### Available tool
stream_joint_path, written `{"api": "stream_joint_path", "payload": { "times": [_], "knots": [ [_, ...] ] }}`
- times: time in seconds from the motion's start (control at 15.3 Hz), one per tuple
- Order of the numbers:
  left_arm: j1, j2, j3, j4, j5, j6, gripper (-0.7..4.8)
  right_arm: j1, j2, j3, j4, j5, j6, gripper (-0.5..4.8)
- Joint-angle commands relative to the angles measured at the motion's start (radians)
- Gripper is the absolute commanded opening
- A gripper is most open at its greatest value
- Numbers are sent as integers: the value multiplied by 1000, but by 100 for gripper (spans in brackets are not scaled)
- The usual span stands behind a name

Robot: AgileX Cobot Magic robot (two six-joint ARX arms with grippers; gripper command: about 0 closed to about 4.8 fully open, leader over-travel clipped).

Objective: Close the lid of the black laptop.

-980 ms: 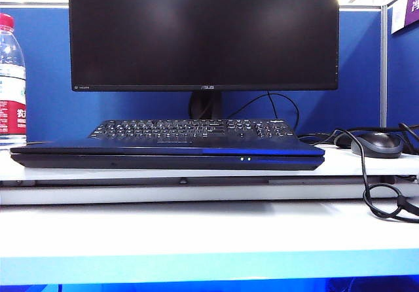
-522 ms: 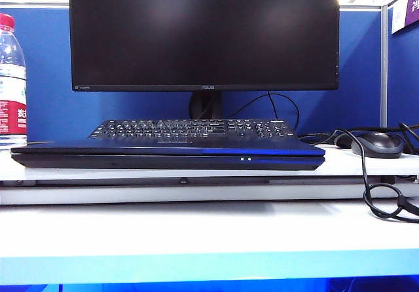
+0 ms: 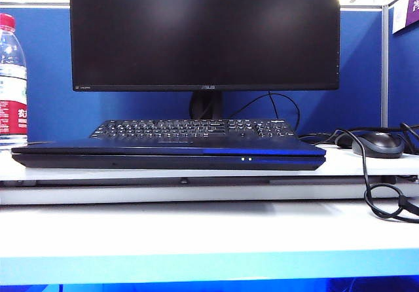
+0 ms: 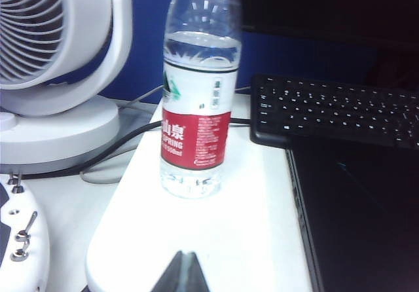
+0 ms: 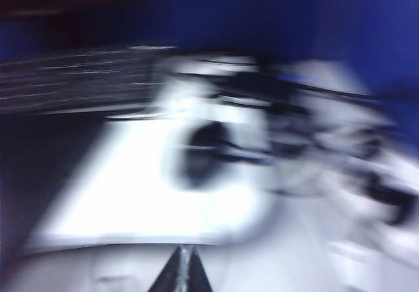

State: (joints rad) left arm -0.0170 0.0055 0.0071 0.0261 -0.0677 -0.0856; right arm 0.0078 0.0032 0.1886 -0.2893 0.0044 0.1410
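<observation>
The black laptop (image 3: 167,161) lies across the white desk shelf, its lid (image 3: 167,148) flat down on the base and two small lights showing on the front edge. In the left wrist view the lid's plain dark back (image 4: 360,213) lies beside the bottle. Neither arm shows in the exterior view. My left gripper (image 4: 185,258) is shut with nothing in it, hovering over the white shelf well short of the laptop's side. My right gripper (image 5: 185,251) is also shut and empty; its view is smeared by motion blur.
A black ASUS monitor (image 3: 204,33) and a separate black keyboard (image 3: 193,129) stand behind the laptop. A water bottle (image 3: 12,82) stands at the left, near a white fan (image 4: 52,63). A dark mouse (image 3: 376,144) and looping cables (image 3: 380,200) lie at the right.
</observation>
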Motion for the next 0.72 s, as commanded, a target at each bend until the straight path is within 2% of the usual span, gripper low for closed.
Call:
{"api": "stream_joint_path", "payload": {
  "times": [0.07, 0.26, 0.72],
  "knots": [
    [0, -2, 0, 13, 2, 0, -2, -53, -2, -74, 137, 16, -3, -1],
    [0, -2, 0, 13, 2, 0, -3, -52, -2, -148, 250, -26, 21, -1],
    [0, -2, 0, 13, 2, 0, -3, -52, -2, -185, 295, 4, 38, -1]
  ]
}}
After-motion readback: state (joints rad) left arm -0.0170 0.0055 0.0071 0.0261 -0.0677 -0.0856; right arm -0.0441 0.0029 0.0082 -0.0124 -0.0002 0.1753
